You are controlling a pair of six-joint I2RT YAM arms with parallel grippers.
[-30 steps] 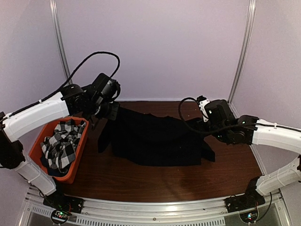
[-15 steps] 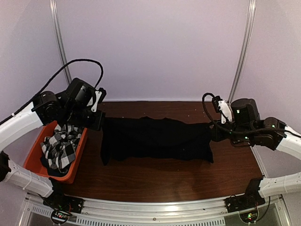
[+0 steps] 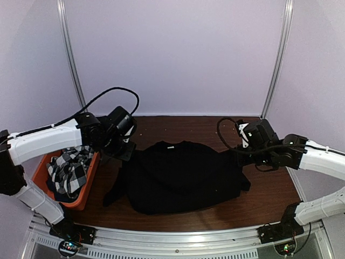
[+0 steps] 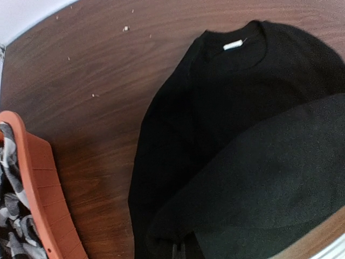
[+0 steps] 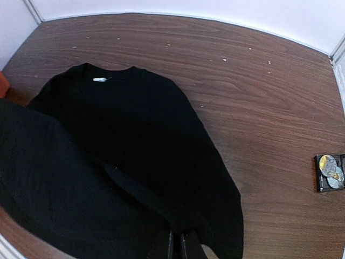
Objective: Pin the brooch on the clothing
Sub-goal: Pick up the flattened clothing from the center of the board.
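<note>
The clothing [image 3: 178, 175], a black T-shirt, lies spread on the wooden table with its collar and white label [image 4: 233, 45] toward the far wall. My left gripper [image 3: 126, 155] is shut on its left edge, and fabric bunches over the fingertips [image 4: 183, 251] in the left wrist view. My right gripper [image 3: 240, 157] is shut on the right edge, the cloth [image 5: 135, 162] folding up into the jaws [image 5: 180, 247]. A small black holder with shiny gold and silver round pieces [image 5: 330, 171], apparently the brooch, sits on the table at the right.
An orange basket [image 3: 89, 181] holding a black-and-white checked cloth [image 3: 67, 167] stands at the left, close to the shirt's sleeve; its rim [image 4: 46, 178] shows in the left wrist view. Bare brown tabletop [image 5: 259, 81] stretches behind and to the right of the shirt.
The shirt, held stretched between the two grippers half a second ago, now lies lower and wider with its collar showing. Both grippers came inward and nearer, still gripping it.
</note>
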